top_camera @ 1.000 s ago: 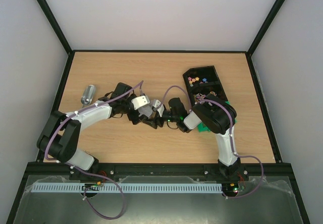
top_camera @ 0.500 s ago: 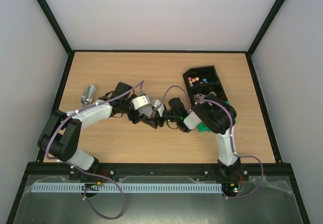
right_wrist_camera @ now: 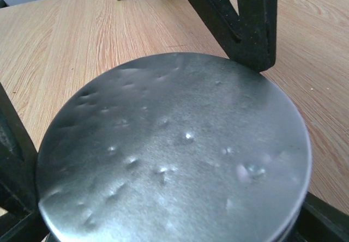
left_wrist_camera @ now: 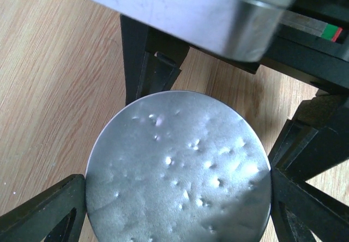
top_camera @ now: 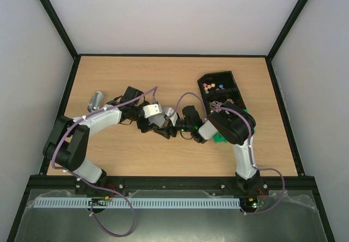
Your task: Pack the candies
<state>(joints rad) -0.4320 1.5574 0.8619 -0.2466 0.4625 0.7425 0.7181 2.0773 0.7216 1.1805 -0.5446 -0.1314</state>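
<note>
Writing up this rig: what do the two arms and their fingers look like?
Both the left arm and right arm have white and black segments with a purple cable looped alongside. The fingers are black, with triangular cut-outs.

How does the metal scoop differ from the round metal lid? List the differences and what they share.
The metal scoop lies alone at the table's left; the round metal lid sits mid-table between the fingers of the left hand and right hand. The scoop is elongated with a handle; the lid is a flat, dented disc. Both are silvery metal.
</note>
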